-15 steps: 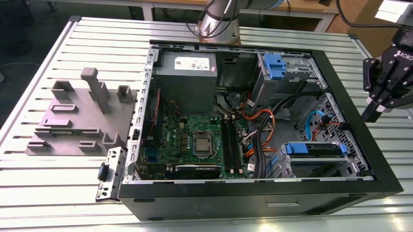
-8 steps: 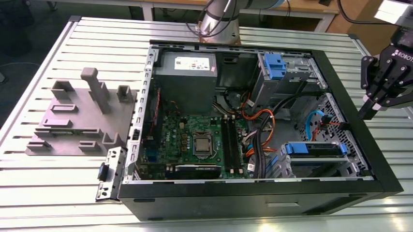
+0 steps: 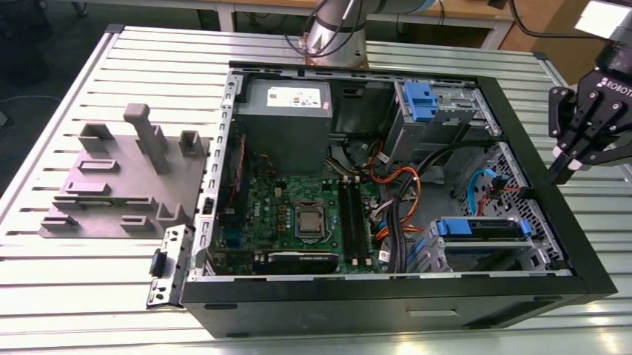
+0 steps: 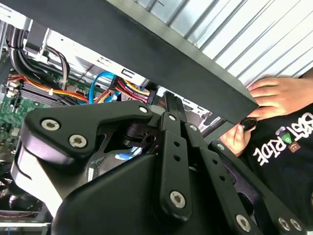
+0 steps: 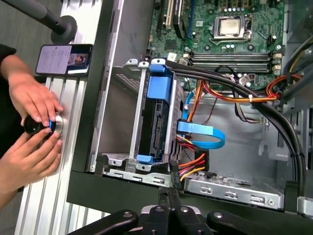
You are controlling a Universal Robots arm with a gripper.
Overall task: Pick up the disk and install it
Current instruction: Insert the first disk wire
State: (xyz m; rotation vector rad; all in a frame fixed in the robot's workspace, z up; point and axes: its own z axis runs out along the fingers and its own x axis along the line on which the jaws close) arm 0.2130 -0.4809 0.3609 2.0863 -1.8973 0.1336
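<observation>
The gripper (image 3: 556, 176) is hanging outside the computer case (image 3: 395, 305), over its side wall at the exterior view's right. Its black fingers are pressed together into one narrow tip, with nothing between them – both wrist views show the same closed point (image 5: 170, 188) (image 4: 171, 98).

The disk (image 5: 156, 122) is sitting inside the case, just past that wall from the fingertips and apart from them. It is standing on edge in the metal drive cage (image 5: 139, 98), with its blue bracket showing at both ends. In the exterior view the disk (image 3: 479, 228) is lying lower than the gripper and toward the exterior view's left of it.

A blue cable (image 5: 203, 134) is looping out beside the disk, and orange and red wires (image 5: 195, 167) are running beneath that loop, closer to the gripper. The green motherboard (image 5: 195, 34) is lying farther from the fingertips, beyond the cage.

Off to one side of the gripper, outside the case, a person's hands (image 5: 36, 105) are resting on the slatted table (image 3: 89, 310) around a small black knob (image 5: 32, 125) – a phone (image 5: 63, 59) is lying just past them. A grey fixture (image 3: 118, 185) is standing on the table across the case from the gripper.
</observation>
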